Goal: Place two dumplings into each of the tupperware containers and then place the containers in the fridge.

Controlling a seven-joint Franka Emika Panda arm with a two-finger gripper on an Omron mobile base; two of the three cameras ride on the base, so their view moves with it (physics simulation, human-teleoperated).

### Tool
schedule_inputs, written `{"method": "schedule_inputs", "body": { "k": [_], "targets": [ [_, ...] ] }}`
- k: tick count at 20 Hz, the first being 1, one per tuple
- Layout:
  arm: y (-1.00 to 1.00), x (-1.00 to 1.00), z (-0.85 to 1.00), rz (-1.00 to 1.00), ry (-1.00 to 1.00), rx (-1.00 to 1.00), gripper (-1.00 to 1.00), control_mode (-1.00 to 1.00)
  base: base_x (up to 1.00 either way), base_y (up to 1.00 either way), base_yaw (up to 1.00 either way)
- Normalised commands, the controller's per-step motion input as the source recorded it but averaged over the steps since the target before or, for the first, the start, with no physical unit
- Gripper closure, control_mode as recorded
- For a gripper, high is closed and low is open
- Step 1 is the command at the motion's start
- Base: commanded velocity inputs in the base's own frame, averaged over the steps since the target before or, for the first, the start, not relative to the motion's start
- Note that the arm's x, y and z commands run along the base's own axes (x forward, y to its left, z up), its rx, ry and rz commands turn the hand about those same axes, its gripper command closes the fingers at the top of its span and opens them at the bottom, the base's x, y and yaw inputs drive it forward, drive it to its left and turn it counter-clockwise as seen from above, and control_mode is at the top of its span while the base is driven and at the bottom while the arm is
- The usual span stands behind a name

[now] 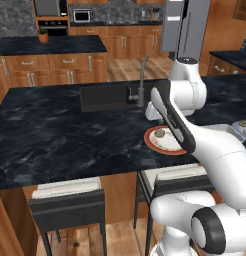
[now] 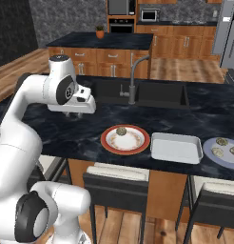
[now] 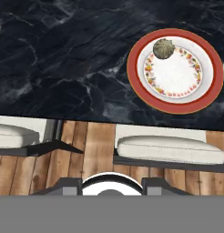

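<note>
**Dumpling pickup off the red plate: aim notes**

Gripper (image 2: 73, 115) hangs well above the dark marble counter (image 2: 52, 133), near its front edge, with nothing between the fingers. I honestly can't tell from these shots how wide they're set, so check that before you commit.

Closest target is the lone dumpling (image 3: 163, 48). It's off to the gripper's right, sitting on the far rim side of the red-rimmed plate (image 3: 175, 70), not in the middle. My take is that you want to get squarely over it first, then drop straight down with the fingers either side. It's small and lumpy, so a pinch that's off centre would probably roll it across the plate.

Beyond the plate, same direction, is the white square tray (image 2: 176, 147), and past that a pale blue-grey plate with a few dumplings already on it. I can't count them for sure.

Straight ahead of the gripper, across the counter, are the sink (image 2: 152, 93) and faucet (image 2: 133, 81). The fridge (image 2: 228, 33) is way off, far right across the wood floor, so it looks like a drive later. Stools (image 3: 170, 150) are tucked under the counter edge below the gripper.
</note>
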Motion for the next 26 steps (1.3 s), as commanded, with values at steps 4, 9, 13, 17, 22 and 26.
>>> {"method": "schedule_inputs", "body": {
  "k": [4, 9, 13, 17, 22, 26],
  "targets": [
    [0.0, -0.34, -0.02, 0.0, -0.01, 0.0, -1.0, -1.0, 0.0, 0.0, 0.0],
    [0.0, -0.6, -0.13, 0.0, 0.0, 0.0, -1.0, -1.0, 0.0, 0.0, 0.0],
    [0.0, -0.65, -0.27, 0.0, -0.01, 0.0, -1.0, -1.0, 0.0, 0.0, 0.0],
    [0.0, -0.57, -0.45, 0.0, 0.0, -0.01, -1.0, -1.0, 0.0, 0.0, 0.0],
    [0.0, -0.46, -0.46, 0.0, 0.0, 0.0, -1.0, -1.0, 0.0, 0.0, 0.0],
    [0.0, -0.37, -0.29, 0.0, 0.0, 0.0, -1.0, -1.0, 0.0, 0.0, 0.0]
  ]
}}
